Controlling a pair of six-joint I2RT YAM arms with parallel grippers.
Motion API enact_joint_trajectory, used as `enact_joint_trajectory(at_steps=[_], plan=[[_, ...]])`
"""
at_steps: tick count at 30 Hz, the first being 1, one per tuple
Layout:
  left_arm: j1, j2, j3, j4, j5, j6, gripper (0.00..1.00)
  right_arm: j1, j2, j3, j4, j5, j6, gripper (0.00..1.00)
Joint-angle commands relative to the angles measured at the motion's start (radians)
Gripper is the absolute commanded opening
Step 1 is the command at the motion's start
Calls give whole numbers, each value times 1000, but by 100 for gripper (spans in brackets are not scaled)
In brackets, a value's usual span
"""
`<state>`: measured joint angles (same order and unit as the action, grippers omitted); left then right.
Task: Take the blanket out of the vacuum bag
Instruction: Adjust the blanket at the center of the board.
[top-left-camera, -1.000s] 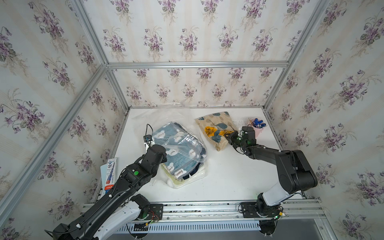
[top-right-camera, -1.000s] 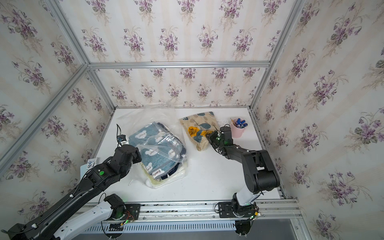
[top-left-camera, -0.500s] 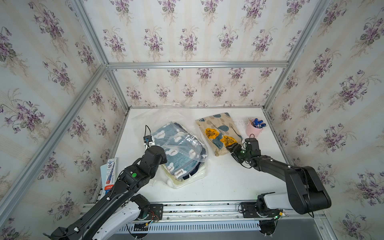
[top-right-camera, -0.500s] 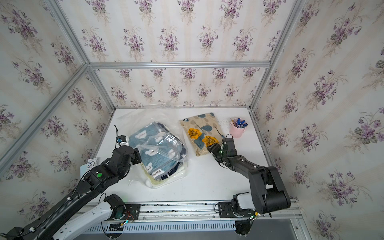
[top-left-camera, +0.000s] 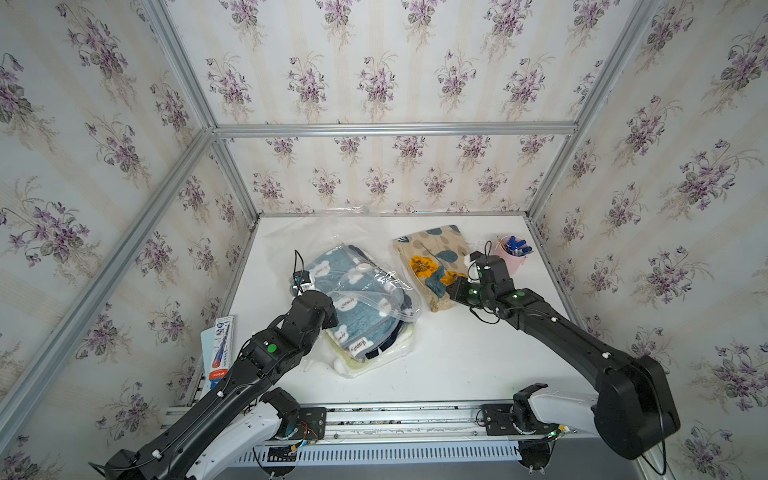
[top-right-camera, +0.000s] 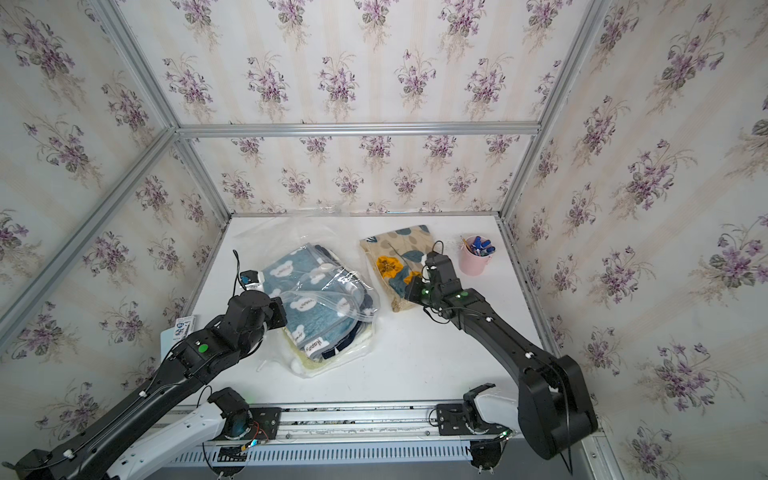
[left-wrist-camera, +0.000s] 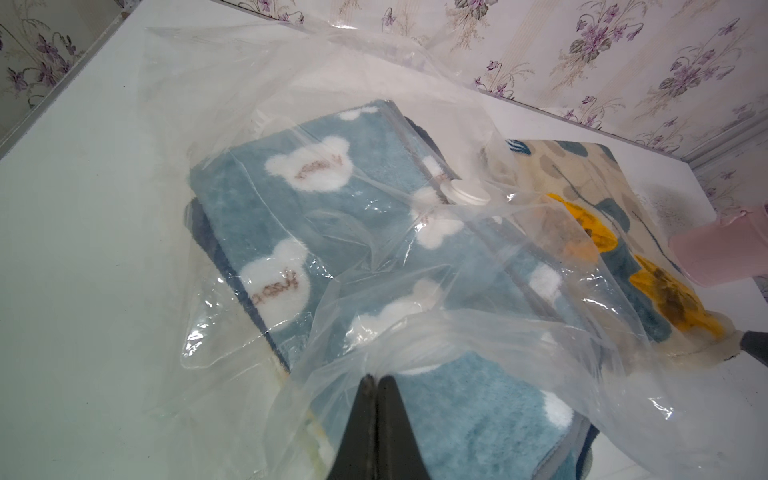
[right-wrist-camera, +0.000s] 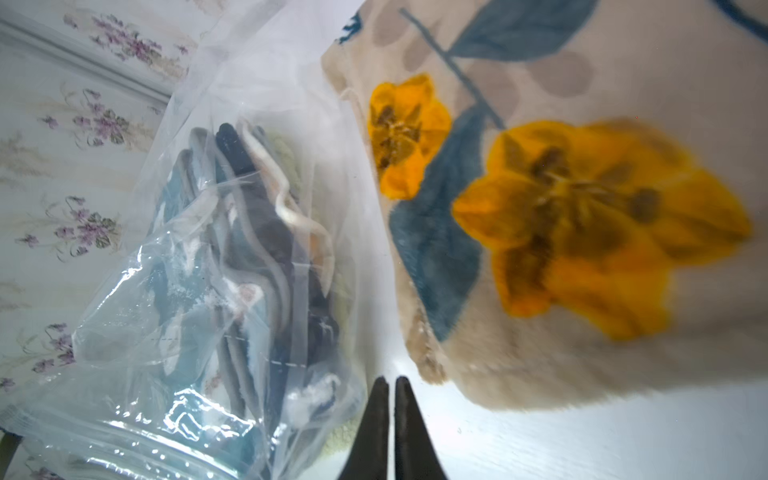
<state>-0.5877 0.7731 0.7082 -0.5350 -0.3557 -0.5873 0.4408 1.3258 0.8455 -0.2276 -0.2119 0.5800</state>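
"Reading the labels first: what do we make out?"

"We read 'Happy' stitched on several white bear-shaped patches of the blue blanket (top-left-camera: 357, 322). The flat packet (top-left-camera: 218, 347) just off the worktop's left edge, by the near corner, carries print too small for us to read."

"Where does the vacuum bag lie?"

"The vacuum bag (top-left-camera: 376, 291) lies left of centre on the worktop (top-left-camera: 457, 357), and its loose clear plastic runs to the far edge. The blue blanket sits folded inside it, with navy and cream layers underneath. We cannot count those layers. One white valve cap (left-wrist-camera: 468, 192) shows on the bag's upper face."

"And the jaws?"

"We see the left gripper (left-wrist-camera: 376, 379) pinched tight on a bunched fold of the bag's plastic above the blanket. The right gripper (right-wrist-camera: 390, 380) has its jaws pressed together on nothing. Its tips are over bare worktop, in the narrow gap between the bag and the near corner of the floral blanket (right-wrist-camera: 582, 208)."

"Room to move?"

"We find open worktop along the near edge and across the near right corner. The floral blanket lies outside the bag, right of centre and just beside it."

"Our tally?"

"One bag, one cap, one floral blanket, one packet and two grippers. One pink cup (top-left-camera: 515, 259) holding pens (top-left-camera: 516, 245) stands by the far right corner."
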Motion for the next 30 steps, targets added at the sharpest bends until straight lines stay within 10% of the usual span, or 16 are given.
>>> enact_joint_trajectory(at_steps=[1,9,17,22,30], plan=[[0,-16,1,6,0,2,3,53,124,91,-72,71,-126,7],[0,-13,7,-9,18,-5,3,134,311,129,-103,258,-172,52],[1,3,5,-14,25,-10,3,139,382,100,-43,356,-195,69],[0,-4,2,-25,22,-13,3,136,452,112,-26,338,-184,59],[0,-34,-3,-45,10,-11,3,136,373,98,-11,325,-178,12]])
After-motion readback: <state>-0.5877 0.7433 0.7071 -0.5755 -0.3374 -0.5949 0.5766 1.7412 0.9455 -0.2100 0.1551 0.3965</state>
